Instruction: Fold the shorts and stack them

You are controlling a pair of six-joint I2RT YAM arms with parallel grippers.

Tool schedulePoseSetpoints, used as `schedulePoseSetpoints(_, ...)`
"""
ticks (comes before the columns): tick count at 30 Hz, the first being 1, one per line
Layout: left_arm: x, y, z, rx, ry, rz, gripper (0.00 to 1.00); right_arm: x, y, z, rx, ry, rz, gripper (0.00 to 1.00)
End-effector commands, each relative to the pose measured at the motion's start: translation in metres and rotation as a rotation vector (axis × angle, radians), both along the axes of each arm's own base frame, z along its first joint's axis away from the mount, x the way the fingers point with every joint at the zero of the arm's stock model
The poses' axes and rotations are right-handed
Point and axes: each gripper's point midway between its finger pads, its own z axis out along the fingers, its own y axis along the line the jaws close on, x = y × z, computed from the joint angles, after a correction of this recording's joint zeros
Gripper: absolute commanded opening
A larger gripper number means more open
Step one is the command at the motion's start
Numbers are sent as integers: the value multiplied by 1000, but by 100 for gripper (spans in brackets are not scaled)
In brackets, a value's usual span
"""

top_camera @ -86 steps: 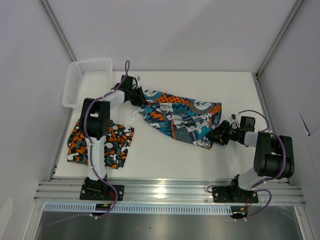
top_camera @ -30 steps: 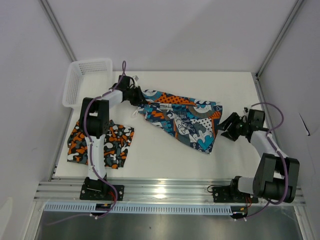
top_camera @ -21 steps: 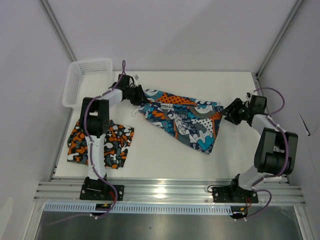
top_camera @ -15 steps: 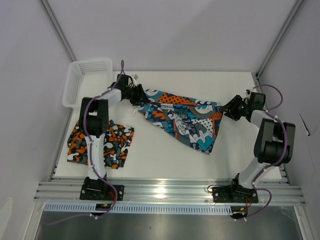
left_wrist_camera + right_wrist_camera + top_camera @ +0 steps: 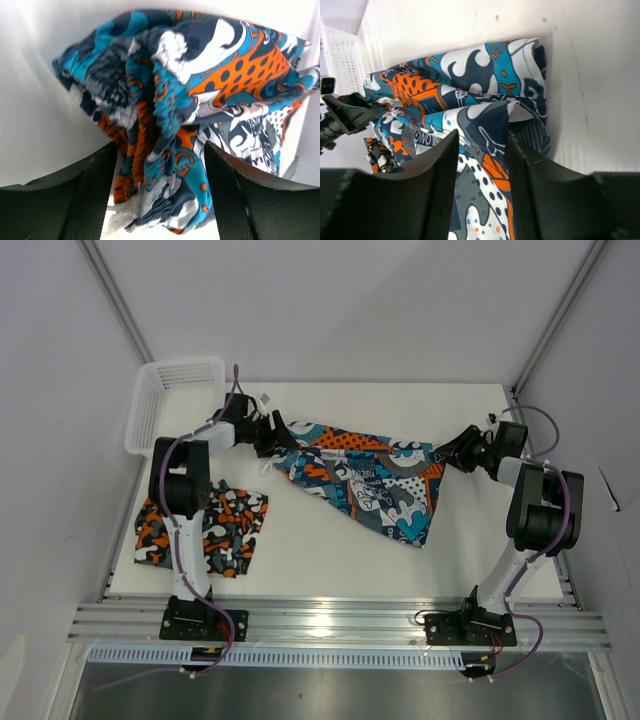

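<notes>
1. The orange-black-grey-white camouflage fabric shorts (image 5: 205, 528) lie unfolded, at the table's (image 5: 330, 555) near left corner.
2. The teal-orange graphic-print fabric shorts (image 5: 365, 480) lie mid-table, not yet folded or stacked.
3. The left gripper (image 5: 160, 150) and right gripper (image 5: 482, 137) stand spread astride opposite ends, pinching nothing.

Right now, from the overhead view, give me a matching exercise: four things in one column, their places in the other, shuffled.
1 basket
2 camouflage shorts
3 blue patterned shorts
4 right gripper

A spread across the middle
B far left corner
C near left side
D at the blue patterned shorts' right end

Pairs: 1-B, 2-C, 3-A, 4-D
</notes>
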Motion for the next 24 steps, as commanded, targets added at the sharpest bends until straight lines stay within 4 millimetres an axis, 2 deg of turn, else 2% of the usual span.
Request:
schedulePoseSetpoints(1, -1, 0, 40, -104, -73, -29, 73, 9, 5, 11, 36, -75, 37, 44)
schedulePoseSetpoints(4, -2, -2, 43, -133, -77, -36, 73, 7, 8, 9, 63, -81, 51, 31)
schedulePoseSetpoints(5, -1, -2, 44, -136, -85, -36, 73, 6, 8, 9, 72, -79, 48, 23)
schedulePoseSetpoints(10, -3, 4, 49, -151, -94, -21, 70, 6, 9, 9, 89, -82, 53, 4)
schedulePoseSetpoints(13, -2, 14, 58, -137, -129, 4, 70, 5, 9, 9, 101, -79, 53, 0)
schedulePoseSetpoints(18, 4, 32, 72, -119, -185, 52, 70, 5, 8, 10, 117, -81, 49, 0)
schedulePoseSetpoints(22, 6, 35, 83, -148, -225, 65, 68, 5, 9, 10, 127, -81, 51, 0)
schedulePoseSetpoints(24, 13, 34, 88, -158, -256, 56, 63, 5, 9, 10, 131, -84, 52, 0)
